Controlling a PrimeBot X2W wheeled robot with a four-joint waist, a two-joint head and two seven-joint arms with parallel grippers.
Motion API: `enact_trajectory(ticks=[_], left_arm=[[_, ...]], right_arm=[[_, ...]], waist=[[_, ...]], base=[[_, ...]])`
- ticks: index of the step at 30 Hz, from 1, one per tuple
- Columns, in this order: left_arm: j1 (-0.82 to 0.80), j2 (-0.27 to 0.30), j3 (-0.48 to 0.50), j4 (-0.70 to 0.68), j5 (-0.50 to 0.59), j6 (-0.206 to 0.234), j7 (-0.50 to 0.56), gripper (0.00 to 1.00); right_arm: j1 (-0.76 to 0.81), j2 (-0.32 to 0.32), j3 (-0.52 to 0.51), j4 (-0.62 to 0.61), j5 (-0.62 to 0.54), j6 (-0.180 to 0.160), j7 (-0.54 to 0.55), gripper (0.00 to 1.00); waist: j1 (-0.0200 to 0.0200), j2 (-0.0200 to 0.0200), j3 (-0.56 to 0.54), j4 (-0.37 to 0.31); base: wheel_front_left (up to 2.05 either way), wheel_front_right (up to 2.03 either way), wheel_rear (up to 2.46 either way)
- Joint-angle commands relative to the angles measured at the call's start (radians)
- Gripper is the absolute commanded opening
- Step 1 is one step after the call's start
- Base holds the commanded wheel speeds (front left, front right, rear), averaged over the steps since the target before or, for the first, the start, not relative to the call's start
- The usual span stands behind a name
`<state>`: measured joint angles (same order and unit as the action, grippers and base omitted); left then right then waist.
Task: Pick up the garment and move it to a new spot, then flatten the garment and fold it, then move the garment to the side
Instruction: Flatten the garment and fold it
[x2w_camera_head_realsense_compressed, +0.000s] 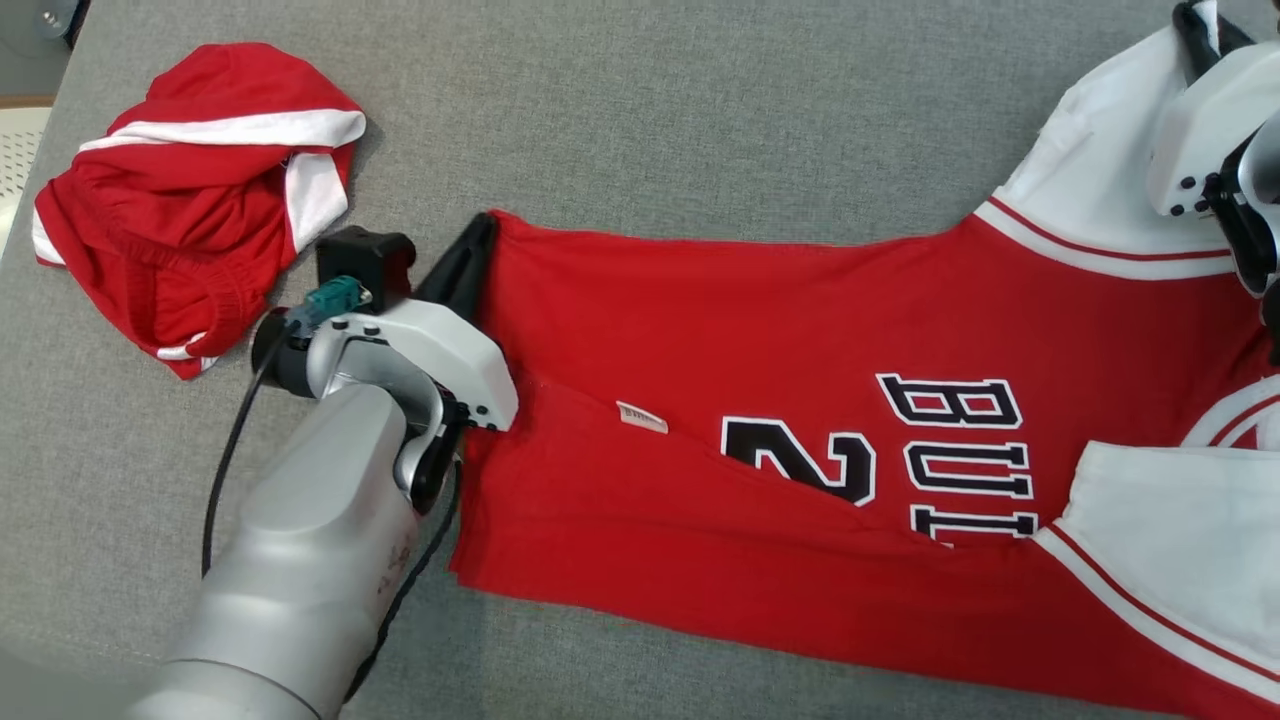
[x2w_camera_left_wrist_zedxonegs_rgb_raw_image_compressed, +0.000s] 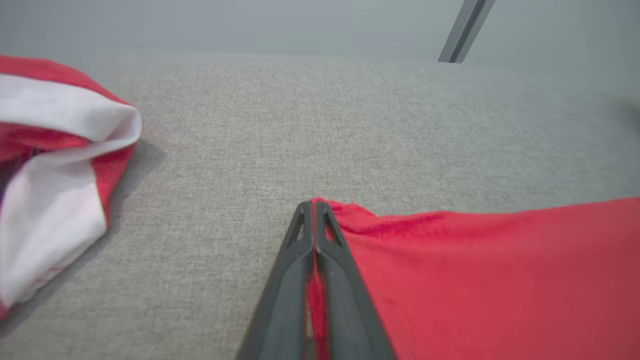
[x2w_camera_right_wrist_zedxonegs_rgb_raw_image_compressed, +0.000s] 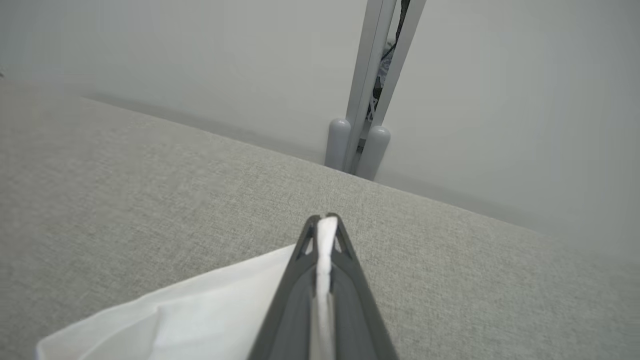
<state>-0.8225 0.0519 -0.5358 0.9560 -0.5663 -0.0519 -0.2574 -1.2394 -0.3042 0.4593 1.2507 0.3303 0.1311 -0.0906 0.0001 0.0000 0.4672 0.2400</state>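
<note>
My left gripper, centre-left in the head view, pinches a hem corner of the red jersey, while my right gripper pinches its white sleeve, upper right.

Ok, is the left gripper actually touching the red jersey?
Touching. The left wrist view shows the left gripper shut on the red jersey, fabric pinched between its fingers.

Jersey: red, white sleeves, black white-outlined lettering. Crumpled garment beside jersey hem: red, white bands. Fabric surface: grey.
</note>
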Motion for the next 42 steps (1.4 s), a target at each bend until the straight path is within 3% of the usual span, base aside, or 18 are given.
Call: enact_trajectory(ticks=[1,6,11,19,26,38,39,40,41,42], left_arm=[[-0.018,0.017,0.016,-0.004,-0.004,0.010,-0.008,0.00],[0.035,0.055,0.098,-0.114,0.037,0.042,-0.008,0.00],[0.133,0.081,0.153,-0.162,0.079,0.043,-0.008,0.00],[0.333,0.094,0.217,-0.159,0.112,0.027,-0.009,0.00],[0.461,0.090,0.260,-0.163,0.138,0.025,-0.009,0.00],[0.612,0.062,0.337,-0.201,0.163,0.045,-0.009,0.00],[0.621,0.057,0.345,-0.213,0.165,0.047,-0.009,0.00],[0.632,0.055,0.353,-0.227,0.175,0.050,-0.009,0.29],[0.646,0.051,0.359,-0.245,0.184,0.057,-0.009,0.78],[0.660,0.047,0.365,-0.262,0.195,0.061,-0.009,1.00]], right_arm=[[-0.007,-0.003,-0.009,0.007,-0.008,-0.001,-0.029,0.00],[0.010,0.014,-0.054,0.014,-0.014,-0.001,-0.140,0.00],[0.114,0.056,-0.092,-0.028,0.016,-0.001,-0.175,0.00],[0.453,0.053,-0.135,-0.306,0.094,-0.001,-0.175,0.00],[0.716,0.050,-0.156,-0.453,0.180,-0.001,-0.176,0.00],[0.900,0.098,-0.155,-0.441,0.214,-0.001,-0.176,0.00],[0.905,0.102,-0.161,-0.436,0.214,-0.001,-0.176,0.25],[0.908,0.107,-0.169,-0.435,0.216,-0.001,-0.176,0.81],[0.907,0.107,-0.179,-0.438,0.213,-0.001,-0.176,1.00],[0.905,0.106,-0.187,-0.441,0.209,-0.001,-0.176,1.00]], waist=[[-0.0001,0.0000,-0.012,-0.010],[-0.0001,0.0000,-0.059,-0.042],[-0.0001,0.0000,-0.135,-0.092],[-0.0001,0.0000,-0.265,-0.171],[-0.0001,0.0000,-0.338,-0.204],[-0.0001,0.0000,-0.388,-0.229],[-0.0001,0.0000,-0.389,-0.228],[-0.0001,0.0000,-0.389,-0.227],[-0.0001,0.0000,-0.388,-0.226],[-0.0001,0.0000,-0.388,-0.223]], base=[[0.00,0.00,0.00],[0.00,0.00,0.00],[0.00,0.00,0.00],[0.00,0.00,0.00],[0.00,0.00,0.00],[0.00,0.00,0.00],[0.00,0.00,0.00],[0.00,0.00,0.00],[0.00,0.00,0.00],[0.00,0.00,0.00]])
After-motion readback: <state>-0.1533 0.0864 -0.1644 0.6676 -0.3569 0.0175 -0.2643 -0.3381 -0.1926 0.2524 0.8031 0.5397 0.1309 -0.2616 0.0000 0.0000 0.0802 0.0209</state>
